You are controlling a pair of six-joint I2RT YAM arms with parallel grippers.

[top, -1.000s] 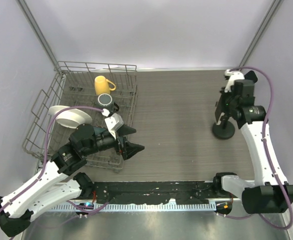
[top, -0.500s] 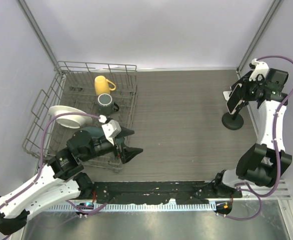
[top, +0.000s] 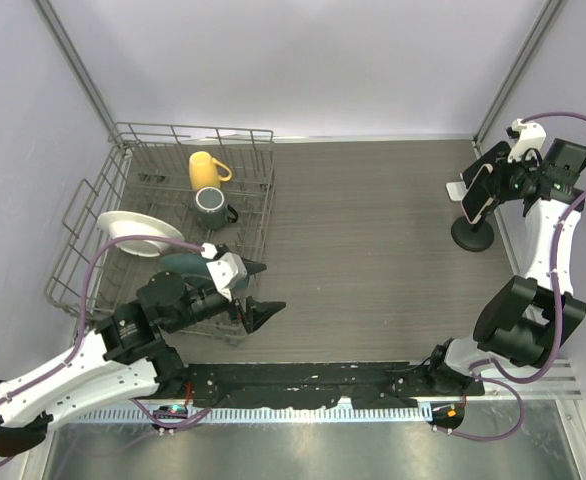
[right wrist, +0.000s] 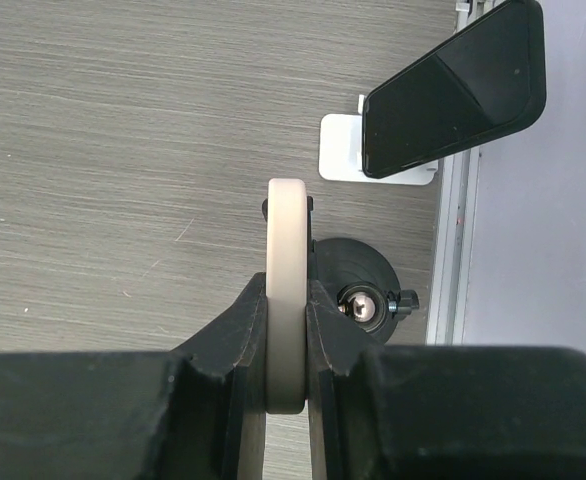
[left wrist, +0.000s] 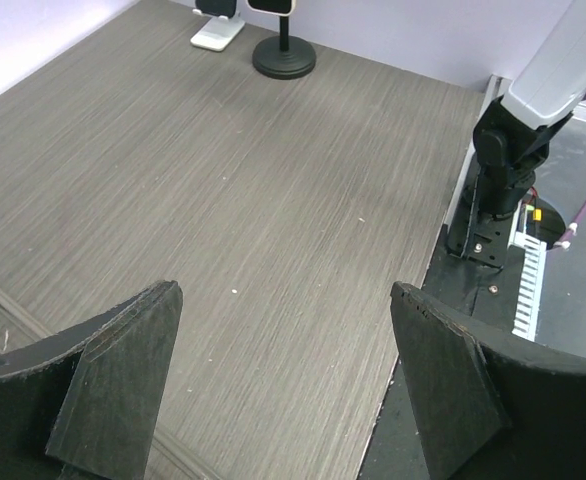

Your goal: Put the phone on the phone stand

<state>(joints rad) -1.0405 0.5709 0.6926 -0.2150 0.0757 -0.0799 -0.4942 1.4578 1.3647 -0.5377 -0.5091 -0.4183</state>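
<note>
Phone (top: 477, 195) clamped edge-on in the right gripper (right wrist: 286, 295), just beside the white phone stand (right wrist: 341, 150) near the table's far right corner.
At the left, a yellow mug (top: 206, 168), a dark grey mug (top: 211, 202) and a white plate (top: 133, 228) are held in the wire dish rack (top: 195, 129); the left gripper (top: 270, 286) is spread wide, with nothing in it, by the rack's near right corner. A broad stretch of table (top: 363, 250) lies between rack and stands. At the right, the gripped phone is on a black round-based stand (top: 473, 237); a second, dark phone (right wrist: 453, 90) is leaned on the phone stand, close to the table's right edge.
</note>
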